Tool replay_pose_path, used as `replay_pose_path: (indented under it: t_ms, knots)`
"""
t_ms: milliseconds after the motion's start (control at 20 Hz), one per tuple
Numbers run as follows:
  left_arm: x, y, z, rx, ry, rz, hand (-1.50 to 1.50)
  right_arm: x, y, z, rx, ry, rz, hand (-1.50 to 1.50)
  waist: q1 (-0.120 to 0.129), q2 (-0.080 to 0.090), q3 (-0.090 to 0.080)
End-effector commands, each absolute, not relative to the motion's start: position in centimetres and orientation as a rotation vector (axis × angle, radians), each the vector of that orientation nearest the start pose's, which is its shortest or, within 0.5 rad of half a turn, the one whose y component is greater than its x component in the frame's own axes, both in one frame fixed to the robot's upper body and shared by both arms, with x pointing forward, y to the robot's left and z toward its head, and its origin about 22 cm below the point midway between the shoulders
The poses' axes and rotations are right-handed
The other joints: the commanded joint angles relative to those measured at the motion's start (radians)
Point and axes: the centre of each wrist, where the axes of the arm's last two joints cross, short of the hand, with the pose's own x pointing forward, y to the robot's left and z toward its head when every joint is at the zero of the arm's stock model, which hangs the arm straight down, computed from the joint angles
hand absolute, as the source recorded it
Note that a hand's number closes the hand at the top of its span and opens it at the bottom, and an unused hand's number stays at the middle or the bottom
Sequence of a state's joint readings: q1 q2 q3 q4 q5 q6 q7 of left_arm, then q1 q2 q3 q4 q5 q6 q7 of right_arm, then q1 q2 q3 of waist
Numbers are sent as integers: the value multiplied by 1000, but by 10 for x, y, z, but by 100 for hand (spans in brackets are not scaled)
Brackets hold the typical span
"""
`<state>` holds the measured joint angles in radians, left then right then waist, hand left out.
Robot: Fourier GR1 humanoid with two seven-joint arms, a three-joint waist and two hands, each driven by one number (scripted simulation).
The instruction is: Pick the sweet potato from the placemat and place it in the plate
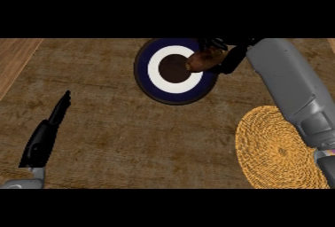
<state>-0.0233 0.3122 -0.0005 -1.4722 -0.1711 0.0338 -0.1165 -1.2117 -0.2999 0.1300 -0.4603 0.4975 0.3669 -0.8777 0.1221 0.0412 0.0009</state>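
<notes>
Sweet potato (204, 60) held over the plate (147, 77).
The right hand (226, 55) grips it above the plate's far right edge; better move left to the centre before releasing. The left hand (46, 133) rests open.

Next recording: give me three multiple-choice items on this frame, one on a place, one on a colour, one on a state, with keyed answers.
1. Where is the sweet potato?
A. on the placemat
B. over the plate's rim, in the right hand
C. on bare counter

2. What colour is the placemat?
A. golden yellow
B. green
C. white

3. How is the left hand?
A. curled round the plate
B. open, fingers straight
C. pressing the placemat

Key: 1 B, the right hand curls round it above the plate; 2 A, its woven disc is golden; 3 B, it rests apart at the view's left.
</notes>
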Motion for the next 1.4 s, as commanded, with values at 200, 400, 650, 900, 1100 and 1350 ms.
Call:
replay_pose_path:
  t_ms: [200, 400, 650, 900, 1100, 1350]
  knots:
    - [246, 302, 5, 399, -1589, -372, 0, 465, -125, 137, 530, -1885, 1524, 150, -12, -5, 0]
    - [253, 310, 4, 413, -1578, -347, 0, 468, -123, 131, 459, -1769, 1435, -150, -32, -5, -2]
    - [244, 321, 7, 430, -1573, -359, 0, 459, -93, 113, 515, -1777, 1408, -150, -38, -12, -1]
    - [244, 319, 10, 417, -1568, -358, 0, 467, -138, 112, 621, -1867, 1072, -150, -36, -5, 1]
    - [246, 312, 6, 397, -1588, -358, 0, 471, -150, 121, 573, -1832, 902, -150, -26, 4, 0]
    - [246, 307, 4, 381, -1583, -376, 0, 477, -189, 137, 597, -1788, 723, -150, -3, 20, 1]
